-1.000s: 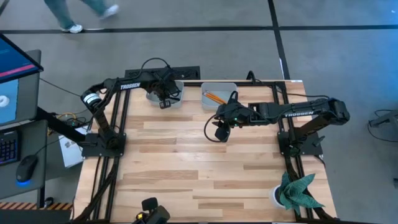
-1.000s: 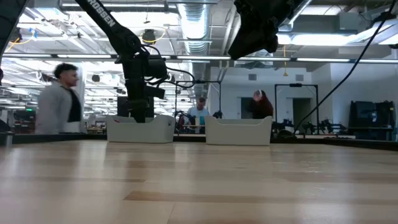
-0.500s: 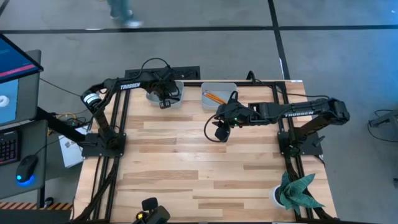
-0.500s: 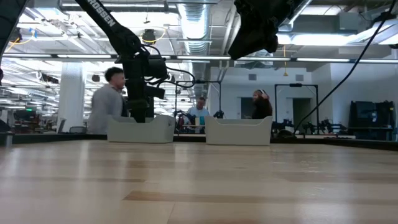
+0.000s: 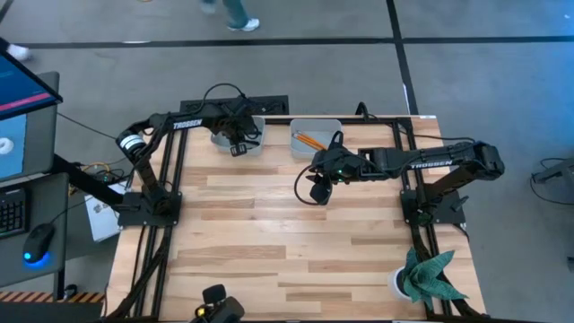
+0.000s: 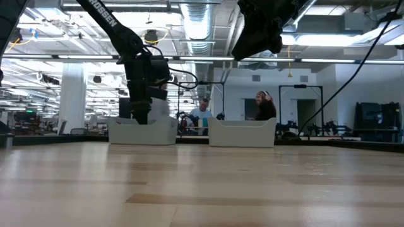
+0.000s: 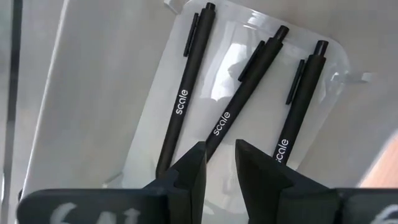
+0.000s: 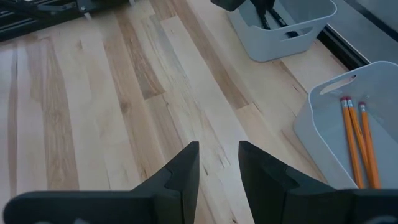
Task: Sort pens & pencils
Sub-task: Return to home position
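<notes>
The left gripper point(image 7: 221, 149) is hovering over the pens point(image 7: 180, 106), fingers slightly apart, empty. The right gripper point(image 8: 219, 152), likewise parted, is hanging near the pencils point(image 8: 356, 140).

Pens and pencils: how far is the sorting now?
Sorting looks done: three pens lie in the left bin, the orange pencils in the right bin, none on the table. Nothing is in hand; the left gripper, above its bin, and the right gripper, above the table, are empty. Left: bringing both arms home.
</notes>
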